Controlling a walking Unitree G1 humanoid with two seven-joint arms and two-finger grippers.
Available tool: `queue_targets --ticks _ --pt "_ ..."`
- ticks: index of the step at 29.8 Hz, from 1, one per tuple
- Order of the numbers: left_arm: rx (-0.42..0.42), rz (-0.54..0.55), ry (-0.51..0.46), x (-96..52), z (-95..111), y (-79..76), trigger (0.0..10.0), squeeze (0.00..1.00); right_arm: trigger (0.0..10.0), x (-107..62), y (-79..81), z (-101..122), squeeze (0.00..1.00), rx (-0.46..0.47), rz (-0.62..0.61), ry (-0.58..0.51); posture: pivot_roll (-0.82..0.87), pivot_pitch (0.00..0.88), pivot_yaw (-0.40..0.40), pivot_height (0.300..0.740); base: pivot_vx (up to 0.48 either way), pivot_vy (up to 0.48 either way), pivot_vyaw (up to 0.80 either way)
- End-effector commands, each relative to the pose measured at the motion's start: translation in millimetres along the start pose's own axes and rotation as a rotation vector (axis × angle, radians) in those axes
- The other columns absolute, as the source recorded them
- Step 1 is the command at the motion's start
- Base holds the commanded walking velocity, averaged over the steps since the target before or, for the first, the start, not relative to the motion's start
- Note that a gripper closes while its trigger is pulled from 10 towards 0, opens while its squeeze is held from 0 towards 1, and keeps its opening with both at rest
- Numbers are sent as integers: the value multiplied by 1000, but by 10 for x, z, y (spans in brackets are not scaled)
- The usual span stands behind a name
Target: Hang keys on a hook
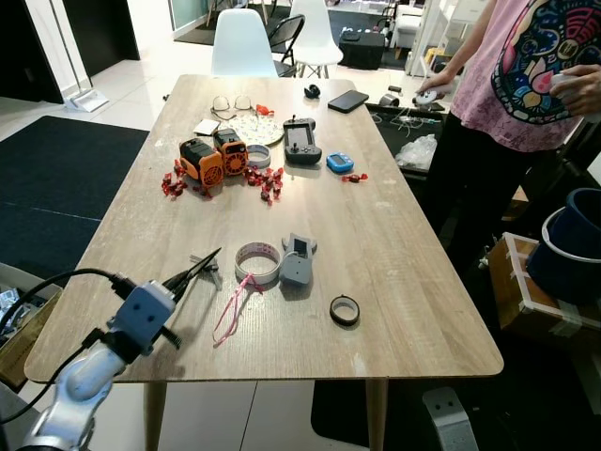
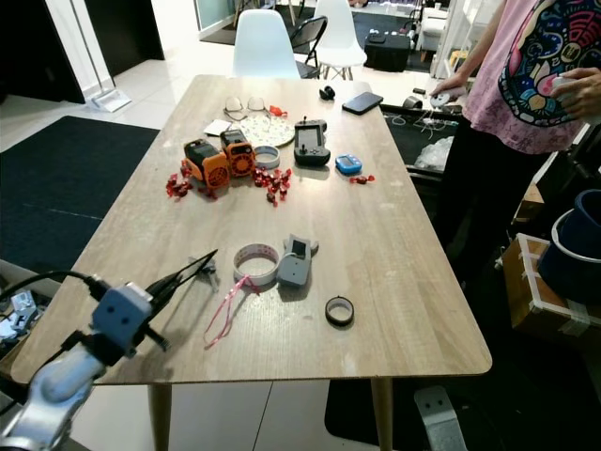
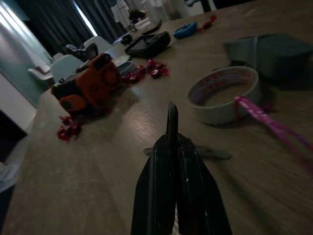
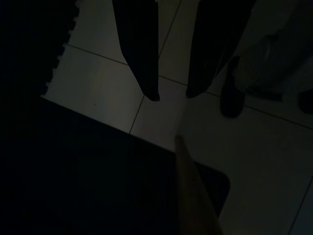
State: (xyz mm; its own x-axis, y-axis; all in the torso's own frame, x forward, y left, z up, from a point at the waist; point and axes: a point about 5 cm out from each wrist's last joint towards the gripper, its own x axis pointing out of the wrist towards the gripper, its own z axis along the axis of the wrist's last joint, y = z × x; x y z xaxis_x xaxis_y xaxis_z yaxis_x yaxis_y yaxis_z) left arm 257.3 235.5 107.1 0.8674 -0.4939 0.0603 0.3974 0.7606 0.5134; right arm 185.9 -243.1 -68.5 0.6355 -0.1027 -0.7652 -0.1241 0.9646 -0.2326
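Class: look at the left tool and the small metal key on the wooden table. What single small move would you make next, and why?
Probably open the left tool and ease it down around the small metal key. Its fingers are pressed shut just above the key, which lies flat on the light wooden table beside the roll of white tape. The right arm hangs idle.

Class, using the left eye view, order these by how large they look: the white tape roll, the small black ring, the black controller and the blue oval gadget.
1. Black controller, though it sits farther away.
2. White tape roll, close behind; its nearness makes this pair unsure.
3. Blue oval gadget and small black ring look alike; not ranked.
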Motion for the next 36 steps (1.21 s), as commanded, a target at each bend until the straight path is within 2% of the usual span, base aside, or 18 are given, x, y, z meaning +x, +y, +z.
queue_targets --ticks 1,3,4,5,15,20,24,26,31,36 --pt "-19 -68 25 -92 -26 -8 0 0 10000 -9 7 -40 0 0 3 12 48 90 -60 740 0 0 0" --pt "-47 -94 32 -111 -27 -33 0 0 10000 -10 4 -40 0 0 3 12 49 91 -62 740 0 0 0" --pt "-109 -173 40 -133 -1 -121 0 0 10000 -10 -2 -40 0 -3 3 13 51 92 -63 740 0 0 0" --pt "-124 -196 41 -135 10 -148 0 0 10000 -10 -4 -40 0 -4 3 13 52 92 -64 740 0 0 0" --pt "-190 -392 73 -91 23 -367 0 0 10000 -4 10 -20 0 -4 7 8 49 89 -62 740 0 0 0" --pt "-171 -371 78 -46 31 -329 0 0 10000 -4 9 -21 0 -4 6 8 50 88 -62 740 0 0 0" --pt "-88 -258 95 21 9 -212 0 0 10000 -3 10 -20 0 -3 5 9 50 86 -61 740 0 0 0" --pt "-79 -244 96 29 10 -197 0 0 10000 -3 10 -20 0 -3 4 9 50 86 -61 740 0 0 0" --pt "-102 -279 79 33 39 -219 0 0 10000 -2 11 -15 0 -2 4 7 49 82 -60 740 0 0 0" --pt "-89 -288 99 9 5 -230 0 0 10000 -1 13 -13 0 -3 5 7 51 79 -61 740 0 0 0"
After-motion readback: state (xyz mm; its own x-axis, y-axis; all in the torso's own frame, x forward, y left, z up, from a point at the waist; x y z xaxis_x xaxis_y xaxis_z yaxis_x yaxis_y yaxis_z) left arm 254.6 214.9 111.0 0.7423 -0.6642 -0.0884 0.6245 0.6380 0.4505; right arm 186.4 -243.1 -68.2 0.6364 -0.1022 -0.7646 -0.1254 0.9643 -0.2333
